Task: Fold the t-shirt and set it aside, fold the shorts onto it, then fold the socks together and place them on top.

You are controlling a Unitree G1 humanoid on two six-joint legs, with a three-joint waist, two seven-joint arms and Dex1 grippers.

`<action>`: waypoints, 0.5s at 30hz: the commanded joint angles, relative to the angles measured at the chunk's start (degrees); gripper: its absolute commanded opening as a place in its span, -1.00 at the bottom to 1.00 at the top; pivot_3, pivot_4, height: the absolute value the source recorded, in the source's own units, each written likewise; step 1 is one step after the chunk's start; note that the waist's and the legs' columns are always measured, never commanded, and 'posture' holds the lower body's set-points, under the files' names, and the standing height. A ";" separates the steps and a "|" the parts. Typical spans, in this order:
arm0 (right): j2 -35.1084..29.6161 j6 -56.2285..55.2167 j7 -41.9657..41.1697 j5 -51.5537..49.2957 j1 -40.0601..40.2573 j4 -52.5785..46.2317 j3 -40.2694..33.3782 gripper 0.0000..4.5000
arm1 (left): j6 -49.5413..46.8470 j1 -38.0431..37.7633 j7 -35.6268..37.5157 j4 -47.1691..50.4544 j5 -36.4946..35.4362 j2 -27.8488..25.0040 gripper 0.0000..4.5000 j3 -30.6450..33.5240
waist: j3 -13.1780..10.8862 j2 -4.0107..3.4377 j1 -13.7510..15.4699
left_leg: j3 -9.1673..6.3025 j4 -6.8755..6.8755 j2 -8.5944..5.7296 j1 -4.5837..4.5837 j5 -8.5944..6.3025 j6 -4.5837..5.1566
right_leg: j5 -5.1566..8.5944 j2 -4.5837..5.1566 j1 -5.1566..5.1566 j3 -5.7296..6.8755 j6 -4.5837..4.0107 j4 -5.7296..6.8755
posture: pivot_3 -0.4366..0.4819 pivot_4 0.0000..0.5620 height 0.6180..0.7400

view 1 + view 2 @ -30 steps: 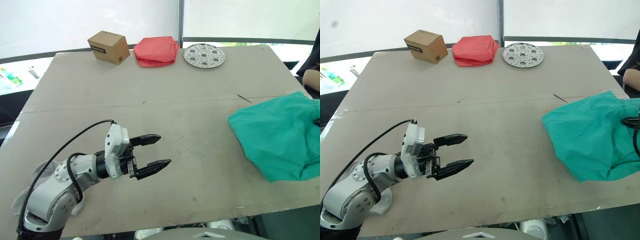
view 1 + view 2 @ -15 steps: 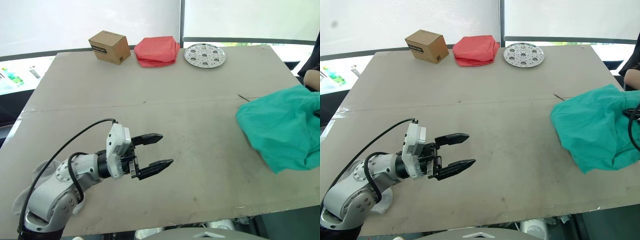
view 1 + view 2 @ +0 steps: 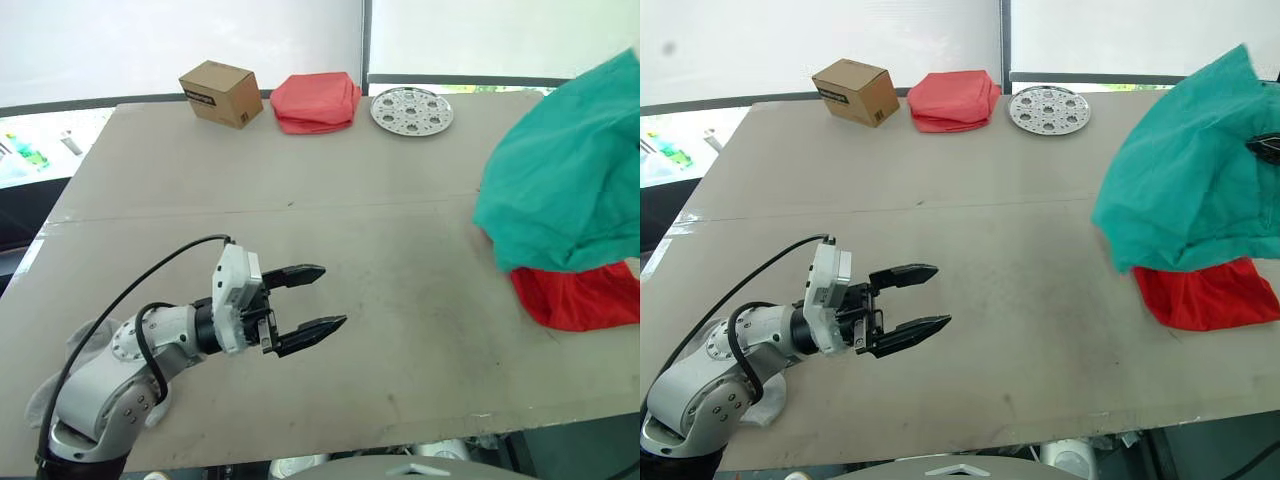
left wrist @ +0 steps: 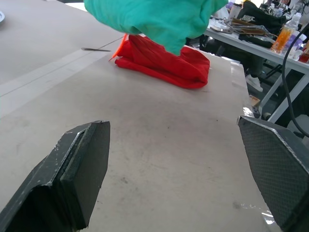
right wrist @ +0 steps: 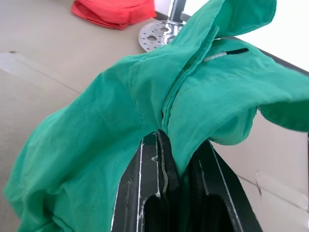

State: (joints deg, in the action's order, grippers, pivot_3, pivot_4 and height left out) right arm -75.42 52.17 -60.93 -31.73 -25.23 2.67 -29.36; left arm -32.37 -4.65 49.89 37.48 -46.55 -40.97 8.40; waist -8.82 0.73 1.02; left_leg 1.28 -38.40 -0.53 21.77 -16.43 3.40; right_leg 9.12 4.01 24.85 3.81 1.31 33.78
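At about 7 o'clock on the grey-brown cardboard-covered table (image 3: 300, 170), the left gripper (image 3: 318, 299) hovers low with its two black fingers spread wide, holding nothing. Under that arm's elbow, at the table's near left edge, lies a light grey soft knit sock (image 3: 82, 345), mostly hidden.

At 3 o'clock the bright red folded t-shirt (image 3: 578, 296) rests flat on the table near the right edge. Directly above it hangs the teal-green soft fabric shorts (image 3: 570, 175), lifted clear of the table and draped in loose folds. The right gripper (image 5: 164, 186) is pinched tight on a bunched fold of this cloth.

At the far edge, from 11 to 1 o'clock, stand a small brown cardboard box (image 3: 221, 93), a salmon-pink folded cloth (image 3: 316, 101) and a round perforated metal disc (image 3: 411, 109).
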 commanded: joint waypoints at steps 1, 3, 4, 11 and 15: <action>-3.26 -4.67 -1.09 2.89 0.49 3.81 -2.51 -0.97 | 0.45 0.08 0.45 0.48 -0.93 -0.26 1.00 0.85 | 0.00 -0.01 -0.04 | 0.01 0.00 0.00 -0.01 0.00 0.00 | 0.00 0.00 0.00 -0.01 0.00 0.00 | -0.05 -0.47 1.00; -4.51 -6.70 -2.41 3.89 1.01 5.67 -2.07 -0.97 | 0.45 0.01 0.38 0.48 -0.94 -0.26 1.00 0.97 | 0.01 -0.04 -0.13 | 0.03 0.00 0.00 -0.03 0.00 0.00 | 0.00 0.00 0.00 -0.03 0.00 0.02 | -0.05 -0.47 1.00; -5.10 -7.78 -2.79 4.24 0.55 6.92 -1.71 -0.97 | 0.44 -0.02 0.35 0.50 -0.96 -0.25 1.00 1.00 | 0.02 -0.07 -0.15 | 0.05 -0.01 0.00 -0.04 0.00 0.00 | 0.00 0.00 0.00 -0.04 0.00 0.03 | -0.05 -0.47 1.00; -8.60 -11.90 -8.28 4.01 -2.20 13.09 0.20 -0.97 | 0.27 -0.20 0.94 0.95 -1.51 -0.45 1.00 0.78 | 0.03 -0.12 -0.27 | 0.09 0.00 0.02 -0.07 0.00 0.00 | 0.00 -0.02 0.01 -0.08 0.00 0.03 | -0.05 -0.47 1.00; -9.01 -12.51 -8.17 3.38 -7.34 18.06 1.40 -0.97 | 0.26 -0.12 0.89 0.98 -1.49 -0.42 1.00 0.57 | 0.01 -0.17 -0.24 | 0.10 -0.01 0.01 -0.07 0.00 0.00 | 0.00 0.00 0.01 -0.08 0.01 0.04 | -0.05 -0.47 1.00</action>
State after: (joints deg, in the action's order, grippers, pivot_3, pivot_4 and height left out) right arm -82.31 40.86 -68.61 -27.61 -30.49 19.38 -26.87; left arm -32.38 -4.85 50.29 37.39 -47.00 -41.03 8.44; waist -8.81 0.56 0.78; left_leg 1.37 -38.41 -0.52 21.70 -16.43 3.40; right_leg 9.12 4.00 24.85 3.73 1.31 33.81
